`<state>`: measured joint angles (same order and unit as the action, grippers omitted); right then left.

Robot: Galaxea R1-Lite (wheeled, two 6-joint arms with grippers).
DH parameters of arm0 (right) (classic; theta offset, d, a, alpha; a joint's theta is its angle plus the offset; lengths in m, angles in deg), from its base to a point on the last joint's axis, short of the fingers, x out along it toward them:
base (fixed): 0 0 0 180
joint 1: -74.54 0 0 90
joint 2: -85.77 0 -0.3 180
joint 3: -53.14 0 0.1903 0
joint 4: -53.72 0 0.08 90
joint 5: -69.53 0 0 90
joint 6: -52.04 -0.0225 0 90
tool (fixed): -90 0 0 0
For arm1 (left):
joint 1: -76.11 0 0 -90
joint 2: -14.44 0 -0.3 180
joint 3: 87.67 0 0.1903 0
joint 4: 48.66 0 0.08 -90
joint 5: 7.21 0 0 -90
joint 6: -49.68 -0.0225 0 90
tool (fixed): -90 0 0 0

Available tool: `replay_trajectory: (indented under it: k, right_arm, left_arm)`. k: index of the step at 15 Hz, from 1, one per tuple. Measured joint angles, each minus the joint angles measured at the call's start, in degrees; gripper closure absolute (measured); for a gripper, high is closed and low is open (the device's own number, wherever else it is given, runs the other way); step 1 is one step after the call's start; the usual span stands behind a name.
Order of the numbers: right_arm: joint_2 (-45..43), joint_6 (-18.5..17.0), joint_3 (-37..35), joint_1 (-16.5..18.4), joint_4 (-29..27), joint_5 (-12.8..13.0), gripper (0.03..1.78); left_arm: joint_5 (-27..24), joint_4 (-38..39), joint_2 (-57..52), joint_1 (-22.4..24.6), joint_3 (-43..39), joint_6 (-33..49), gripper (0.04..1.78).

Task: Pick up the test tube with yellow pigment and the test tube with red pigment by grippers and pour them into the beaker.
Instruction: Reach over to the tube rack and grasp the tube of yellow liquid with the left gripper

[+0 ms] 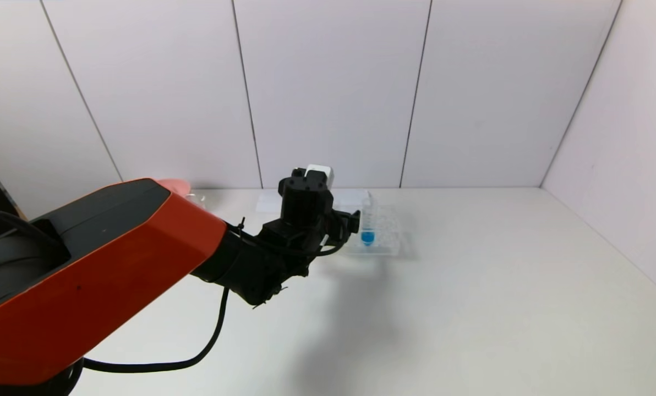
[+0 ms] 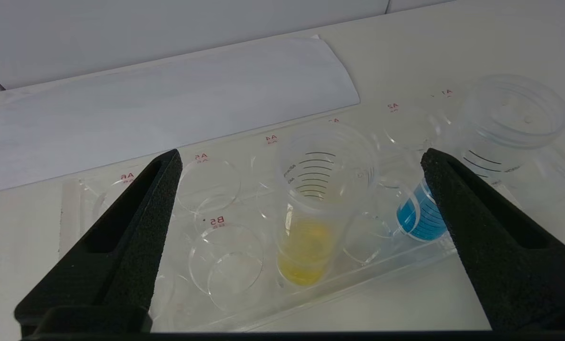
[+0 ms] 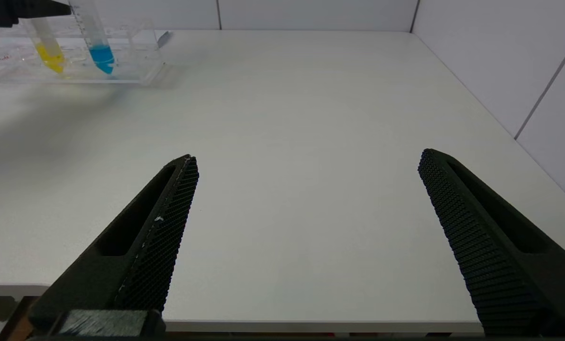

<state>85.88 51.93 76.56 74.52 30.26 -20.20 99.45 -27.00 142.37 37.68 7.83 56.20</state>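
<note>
The test tube with yellow pigment (image 2: 307,222) stands upright in a clear tube rack (image 2: 391,277). My left gripper (image 2: 301,152) is open and just above the rack, with the tube's mouth between its fingers (image 2: 135,237), which do not touch it. In the head view the left gripper (image 1: 352,220) hides this tube. The tube also shows in the right wrist view (image 3: 49,51). My right gripper (image 3: 306,158) is open and empty over the table's front edge, out of the head view. The test tube with red pigment is out of view. The beaker does not show.
A blue-liquid tube (image 2: 422,220) stands in the rack (image 1: 386,234) beside the yellow one, close to one left finger; it also shows in the head view (image 1: 367,231). A white sheet (image 2: 168,104) lies behind the rack. A pink bowl's rim (image 1: 175,185) shows behind my left arm.
</note>
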Motion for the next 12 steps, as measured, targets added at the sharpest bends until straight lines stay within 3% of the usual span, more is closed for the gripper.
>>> replay_trajectory:
  k: [12]
  right_arm:
    - [0.0,0.0,0.0,0.0,0.0,0.0,0.11]
  left_arm:
    - [-0.6,0.0,0.5,-0.4,-0.2,0.4,0.06]
